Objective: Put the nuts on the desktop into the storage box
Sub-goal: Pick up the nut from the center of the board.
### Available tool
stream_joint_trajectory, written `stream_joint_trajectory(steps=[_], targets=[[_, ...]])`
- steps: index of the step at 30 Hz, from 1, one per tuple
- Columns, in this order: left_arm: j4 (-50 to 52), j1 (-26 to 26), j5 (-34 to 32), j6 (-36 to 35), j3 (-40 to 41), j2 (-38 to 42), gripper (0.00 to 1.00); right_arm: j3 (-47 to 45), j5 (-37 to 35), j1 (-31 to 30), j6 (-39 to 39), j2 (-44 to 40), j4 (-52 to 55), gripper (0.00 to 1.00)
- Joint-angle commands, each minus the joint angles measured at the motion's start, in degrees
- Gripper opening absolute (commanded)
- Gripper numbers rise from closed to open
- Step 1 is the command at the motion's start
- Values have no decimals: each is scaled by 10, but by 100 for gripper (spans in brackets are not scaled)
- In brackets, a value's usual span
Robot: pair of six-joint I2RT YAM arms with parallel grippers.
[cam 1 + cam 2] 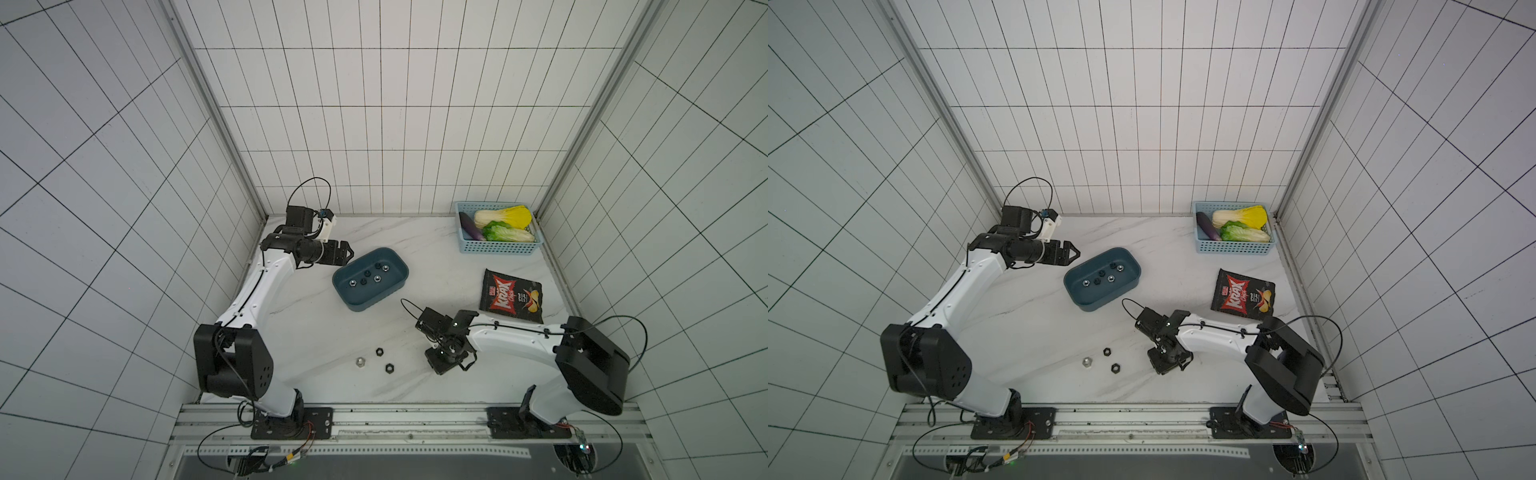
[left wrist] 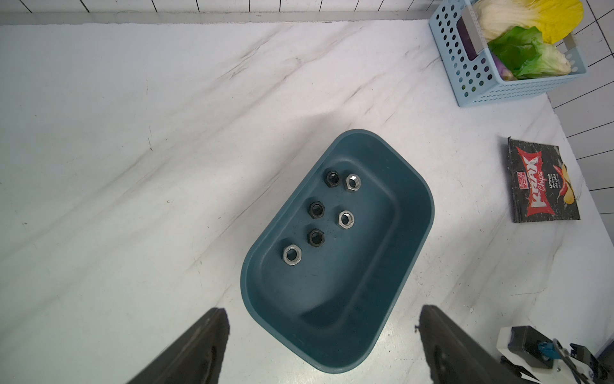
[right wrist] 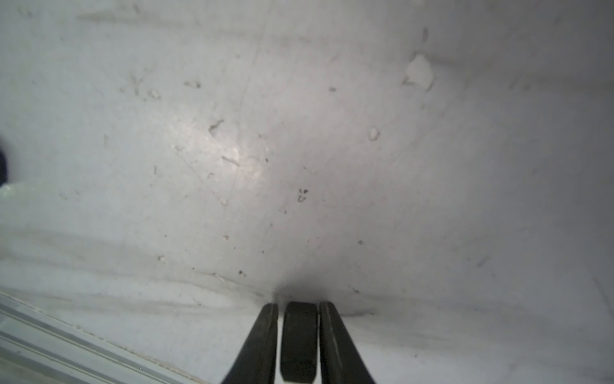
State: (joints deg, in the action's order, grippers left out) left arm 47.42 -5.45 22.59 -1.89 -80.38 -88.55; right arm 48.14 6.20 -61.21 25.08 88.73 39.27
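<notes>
Right jaws clench a black nut [image 3: 298,339] edge-on against the counter [image 3: 299,166]. On lifting, it could twist free. Left jaws hang released.

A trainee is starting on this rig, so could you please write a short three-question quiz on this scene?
1. How many nuts lie in the box?
2. True or false: the left gripper is shut.
3. What colour is the nut in the right gripper?
Key: 1. Six. 2. False, it is open. 3. Black.
</notes>
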Motion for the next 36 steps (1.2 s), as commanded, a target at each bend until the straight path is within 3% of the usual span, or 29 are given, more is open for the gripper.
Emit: stream_joint_trajectory(steps=[1,6,10,15,19,24,29,36], targets=[[-9,4,13,3,7,15,93,18,-5,-4,-2,2,17,11],[-3,4,29,-1,4,17,93,35,-22,-5,-16,-14,24,8],[6,5,70,-2,-2,21,94,72,-82,-4,-48,-56,24,8],[36,4,231,-20,-13,18,94,99,-161,-3,-122,-131,-37,7],[83,-9,353,-21,-42,-1,94,83,-185,-4,-206,-201,-155,8],[128,-79,424,-27,-57,-19,93,8,-152,-4,-338,-270,-335,8],[141,-165,471,-34,-54,-35,93,-75,-72,-4,-467,-319,-485,5],[144,-218,549,-41,-46,-58,92,-109,-44,-5,-519,-341,-551,3]])
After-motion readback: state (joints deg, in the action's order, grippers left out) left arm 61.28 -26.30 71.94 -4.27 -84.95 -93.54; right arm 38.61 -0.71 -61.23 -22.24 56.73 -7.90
